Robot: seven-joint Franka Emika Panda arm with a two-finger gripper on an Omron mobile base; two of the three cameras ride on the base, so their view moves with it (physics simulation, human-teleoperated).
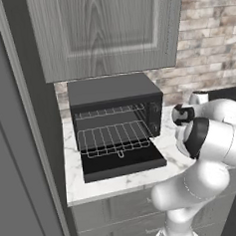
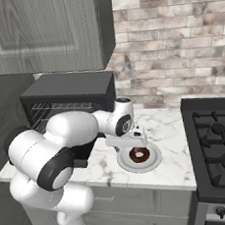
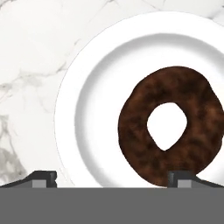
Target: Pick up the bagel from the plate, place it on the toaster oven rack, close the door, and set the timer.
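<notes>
A dark-brown bagel (image 3: 135,127) lies flat on the round white plate (image 3: 65,113), toward the right of the hand view. My gripper (image 3: 113,179) hovers just above the plate, open, with nothing between its fingertips (image 3: 43,178). The right tip stands over the bagel's near edge. From the right base view, the gripper (image 2: 132,146) hangs over the bagel (image 2: 139,155) and plate (image 2: 152,163) on the marble counter. The black toaster oven (image 1: 113,93) stands to the left with its door (image 1: 124,165) folded down flat. The wire toaster oven rack (image 1: 116,137) is slid partway out.
A black gas stove (image 2: 219,142) borders the counter on the right. Grey wall cabinets (image 1: 104,31) hang above the oven, and a brick wall (image 2: 175,38) runs behind. A tall dark panel (image 1: 22,146) closes the counter's left end.
</notes>
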